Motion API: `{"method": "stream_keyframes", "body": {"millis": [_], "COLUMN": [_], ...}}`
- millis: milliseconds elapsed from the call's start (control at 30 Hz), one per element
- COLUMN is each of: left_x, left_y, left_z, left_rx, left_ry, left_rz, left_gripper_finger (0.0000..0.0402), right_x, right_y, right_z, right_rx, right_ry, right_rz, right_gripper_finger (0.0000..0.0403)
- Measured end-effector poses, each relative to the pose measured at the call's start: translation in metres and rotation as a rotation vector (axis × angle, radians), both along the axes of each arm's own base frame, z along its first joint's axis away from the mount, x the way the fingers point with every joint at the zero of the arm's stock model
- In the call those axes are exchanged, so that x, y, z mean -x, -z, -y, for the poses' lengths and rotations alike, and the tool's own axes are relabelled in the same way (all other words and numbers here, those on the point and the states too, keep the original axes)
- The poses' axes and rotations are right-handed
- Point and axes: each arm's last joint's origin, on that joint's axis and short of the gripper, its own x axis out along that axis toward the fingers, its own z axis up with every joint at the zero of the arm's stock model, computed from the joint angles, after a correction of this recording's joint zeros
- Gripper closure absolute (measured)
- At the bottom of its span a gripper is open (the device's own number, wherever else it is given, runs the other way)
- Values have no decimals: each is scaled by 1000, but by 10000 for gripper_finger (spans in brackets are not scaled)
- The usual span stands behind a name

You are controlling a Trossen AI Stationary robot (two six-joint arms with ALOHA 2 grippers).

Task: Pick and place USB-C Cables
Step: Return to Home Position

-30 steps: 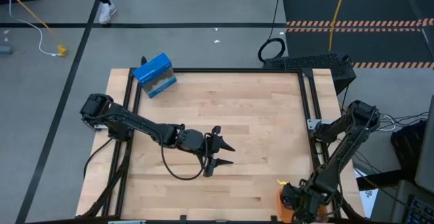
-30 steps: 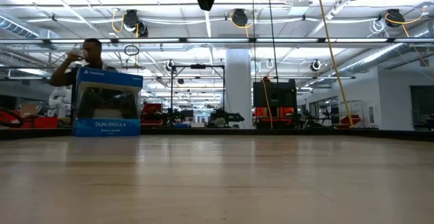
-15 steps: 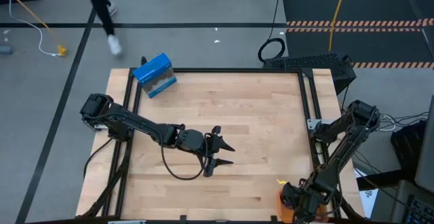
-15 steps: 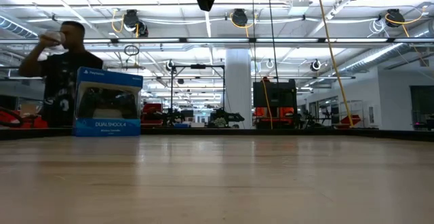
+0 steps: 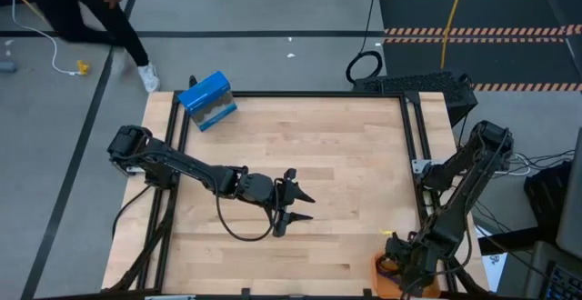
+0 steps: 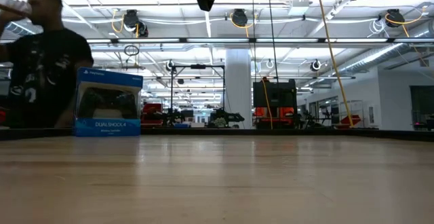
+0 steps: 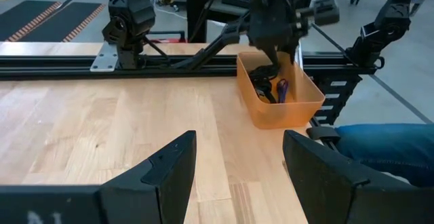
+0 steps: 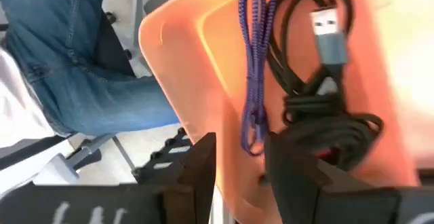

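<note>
The USB-C cables lie in an orange bin (image 5: 386,268) at the table's near right corner. The right wrist view shows a purple-blue cable (image 8: 254,61) beside black coils (image 8: 319,81), one with a grey plug. The left wrist view shows the same bin (image 7: 285,112) with the cables (image 7: 271,88) inside. My right gripper (image 8: 242,163) hangs just over the bin, open by a narrow gap, and appears farther off in the left wrist view (image 7: 274,47). My left gripper (image 5: 309,207) waits open above the table's middle, its fingers (image 7: 169,166) pointing at the bin. My right gripper comes at the bin from above. The purple-blue cable's lower loop (image 8: 251,142) shows in the gap between the fingers. I cannot tell whether either finger touches it.
A blue controller box (image 5: 207,100) stands at the far left corner, also in the low view (image 6: 108,102). The left arm's black cord (image 5: 241,229) loops above the wood. A person (image 6: 41,61) stands beyond the far left edge. Another person's jeans (image 7: 386,149) are close beside the bin.
My right arm has shifted a little, its gripper moving slightly toward the table's right edge over the bin. The person beyond the far left corner has walked leftward, closer to the table's edge.
</note>
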Motion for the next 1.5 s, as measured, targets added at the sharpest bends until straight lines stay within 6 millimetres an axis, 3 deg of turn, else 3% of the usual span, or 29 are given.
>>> {"method": "stream_keyframes", "body": {"millis": [100,267,567,800,933,1100,1500], "left_x": [0,5,27,37,43,56,86], "left_y": [-1,-15,-40,-41,-17,6,40], "left_z": [0,-4,-17,-26,-27,-32,-54], "left_rx": [-12,-16,-99,-147,-154,-169,-130], "left_ry": [4,1,-72,-168,-163,-115,-138], "left_rz": [13,47,34,12,5,35,80], "left_gripper_finger": [179,179,181,257,323,391,390], "right_x": [2,-1,-3,-3,-5,-6,8], "right_y": [-11,-29,-63,-79,-65,-27,44], "right_z": [11,34,75,96,101,108,144], "right_rx": [14,119,427,670,688,713,661], "right_ry": [-3,-11,-193,-336,-347,-352,-336], "right_rz": [60,324,810,1046,1179,1347,1560], "right_gripper_finger": [289,310,387,397,402,402,403]}}
